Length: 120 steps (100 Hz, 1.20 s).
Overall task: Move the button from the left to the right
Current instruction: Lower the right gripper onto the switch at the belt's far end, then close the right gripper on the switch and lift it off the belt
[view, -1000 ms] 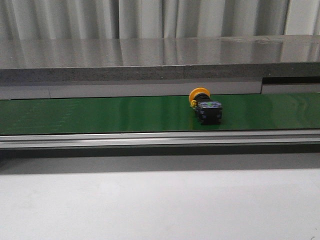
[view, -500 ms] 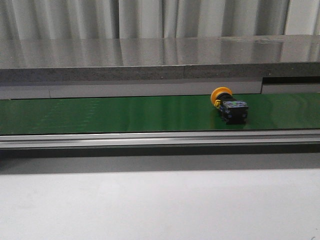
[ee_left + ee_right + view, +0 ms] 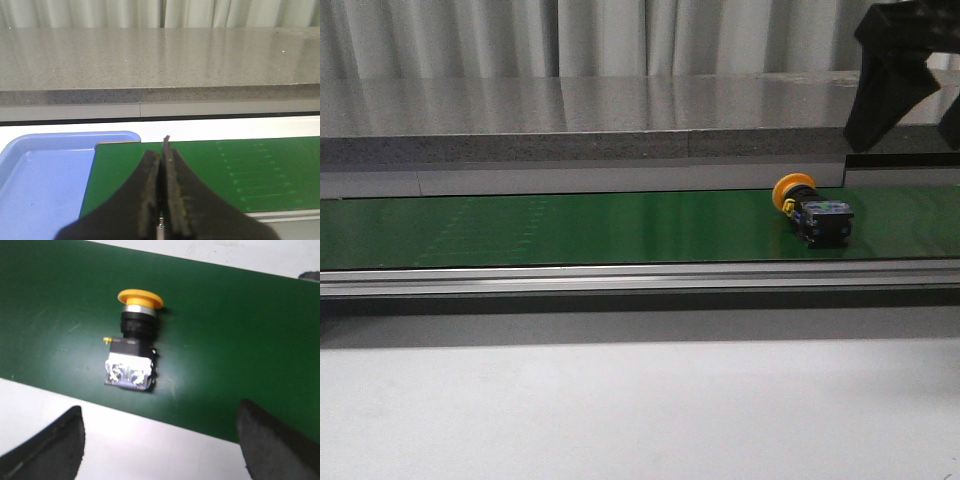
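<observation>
The button (image 3: 813,211), yellow-orange cap and black boxy body, lies on its side on the green belt (image 3: 570,228) toward the right. In the right wrist view it (image 3: 134,348) lies on the belt with its cap pointing away. My right gripper (image 3: 910,75) hangs open above and to the right of the button, empty; its fingers (image 3: 50,447) stand wide apart over the white edge beside the belt. My left gripper (image 3: 162,152) is shut and empty over the belt's left end; it is out of the front view.
A blue tray (image 3: 35,175) sits at the belt's left end. A grey shelf (image 3: 620,115) runs behind the belt and a metal rail (image 3: 620,280) in front of it. A white table surface (image 3: 620,410) lies nearest.
The button has travelled to the right along the belt. My right gripper has come into the front view at the top right.
</observation>
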Each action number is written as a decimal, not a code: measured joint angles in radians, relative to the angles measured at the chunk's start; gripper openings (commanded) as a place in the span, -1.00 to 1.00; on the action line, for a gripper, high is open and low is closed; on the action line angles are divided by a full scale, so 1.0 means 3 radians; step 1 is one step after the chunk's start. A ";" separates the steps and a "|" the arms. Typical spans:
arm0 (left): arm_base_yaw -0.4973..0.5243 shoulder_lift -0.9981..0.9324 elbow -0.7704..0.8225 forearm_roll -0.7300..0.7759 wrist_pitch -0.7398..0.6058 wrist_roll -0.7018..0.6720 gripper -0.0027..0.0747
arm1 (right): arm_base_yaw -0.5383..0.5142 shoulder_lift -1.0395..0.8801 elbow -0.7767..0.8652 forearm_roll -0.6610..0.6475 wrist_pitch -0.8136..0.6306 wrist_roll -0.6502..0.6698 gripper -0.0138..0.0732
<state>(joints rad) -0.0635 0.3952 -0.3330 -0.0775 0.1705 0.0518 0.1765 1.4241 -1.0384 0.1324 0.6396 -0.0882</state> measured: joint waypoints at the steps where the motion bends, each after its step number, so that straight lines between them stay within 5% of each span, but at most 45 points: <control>1: 0.0000 0.0000 0.0000 0.0000 0.0000 0.0000 -0.98 | 0.0002 0.0016 -0.0016 0.0000 -0.0006 0.0000 0.73; 65: 0.0000 0.0000 0.0000 0.0000 0.0000 0.0000 -0.98 | 0.0008 0.0810 -0.0172 -0.0022 -0.0248 -0.0097 0.70; 92: 0.0000 0.0000 0.0000 0.0000 0.0000 0.0000 -0.98 | 0.0008 0.0863 -0.0178 -0.0050 -0.0235 -0.0097 -0.26; 120: 0.0000 0.0000 0.0000 0.0000 0.0000 0.0000 -0.98 | 0.0008 0.0847 -0.0190 -0.0088 -0.0135 -0.0097 -0.34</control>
<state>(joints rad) -0.0635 0.3952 -0.3330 -0.0775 0.1705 0.0518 0.1789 1.6783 -1.0956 0.1061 0.5993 -0.1173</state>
